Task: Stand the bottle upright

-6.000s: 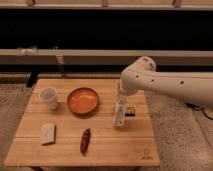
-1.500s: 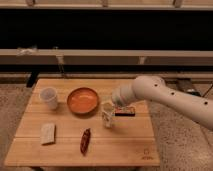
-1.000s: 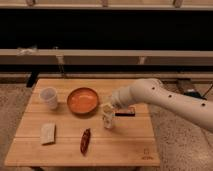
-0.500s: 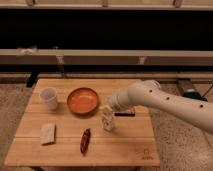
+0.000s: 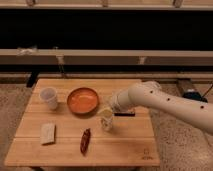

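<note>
The small whitish thing is my gripper. It hangs above the wooden table (image 5: 125,145), just right of and in front of the orange bowl (image 5: 82,100). My gripper (image 5: 109,110) is at the end of the white arm that reaches in from the right. It is open above the table. A dark bar (image 5: 125,114) lies just right of the gripper, under the wrist.
A translucent white cup (image 5: 49,97) stands at the table's left. A pale flat block (image 5: 48,133) lies at the front left. A dark red elongated object (image 5: 85,141) lies in front of the bowl. A dark ledge runs behind the table.
Six seconds ago the arm was further right. It has since reached left, and the gripper now hangs near the bowl. Over the last second there is only slight movement.
</note>
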`<state>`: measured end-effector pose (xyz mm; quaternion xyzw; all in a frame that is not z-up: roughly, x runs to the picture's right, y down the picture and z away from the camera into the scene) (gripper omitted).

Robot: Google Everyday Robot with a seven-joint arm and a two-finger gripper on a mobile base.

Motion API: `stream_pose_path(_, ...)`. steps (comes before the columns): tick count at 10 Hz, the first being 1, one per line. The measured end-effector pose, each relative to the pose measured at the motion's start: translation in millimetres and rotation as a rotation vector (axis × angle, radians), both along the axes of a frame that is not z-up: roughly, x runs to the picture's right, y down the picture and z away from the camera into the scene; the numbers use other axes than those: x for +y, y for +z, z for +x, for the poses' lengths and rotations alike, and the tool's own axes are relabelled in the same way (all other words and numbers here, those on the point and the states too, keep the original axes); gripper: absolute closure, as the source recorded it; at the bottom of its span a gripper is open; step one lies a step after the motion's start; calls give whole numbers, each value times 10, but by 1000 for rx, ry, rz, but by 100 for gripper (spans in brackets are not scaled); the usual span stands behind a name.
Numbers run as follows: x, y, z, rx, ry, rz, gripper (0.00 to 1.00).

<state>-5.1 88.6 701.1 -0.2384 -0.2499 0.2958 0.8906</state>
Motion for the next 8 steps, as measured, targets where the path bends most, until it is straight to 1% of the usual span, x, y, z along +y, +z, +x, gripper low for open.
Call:
stream_pose_path(4, 0, -12, 6, -6, 4, -2, 20)
stream_pose_path(8, -60, -21, 90, -60, 30, -24, 20)
